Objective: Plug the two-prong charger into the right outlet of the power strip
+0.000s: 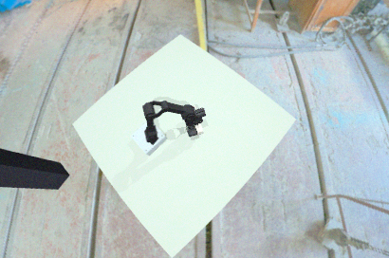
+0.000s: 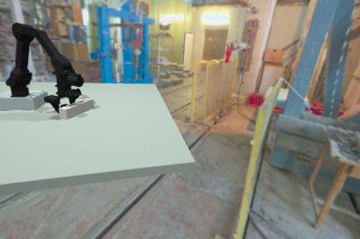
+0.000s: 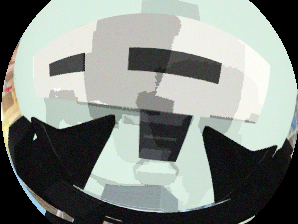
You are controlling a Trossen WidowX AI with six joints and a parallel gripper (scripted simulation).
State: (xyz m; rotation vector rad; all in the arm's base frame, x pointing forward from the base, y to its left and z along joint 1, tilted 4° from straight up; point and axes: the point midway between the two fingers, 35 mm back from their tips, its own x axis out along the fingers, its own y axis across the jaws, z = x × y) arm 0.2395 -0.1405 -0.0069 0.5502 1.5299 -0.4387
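The white power strip (image 1: 199,129) (image 2: 78,110) (image 3: 112,50) lies on the table, crossing the upper half of the wrist view, with a short dark recess at left and a longer one at right. A dark block, seemingly the charger (image 3: 162,145), is between the fingertips in the wrist view, at the strip's near long edge. Its prongs are not visible, and I cannot tell whether they are in an outlet. My gripper (image 2: 64,105) (image 3: 160,125) is wide open, low at the strip's near side, with visible space between each finger and the dark block.
The pale square table (image 1: 190,193) (image 2: 132,144) carries the arm's light base box (image 1: 148,150) (image 2: 37,100), which stands close to the strip. The arm arches from there to the strip. Shadows fall across the strip. A black beam (image 1: 33,171) is at the left in the top view.
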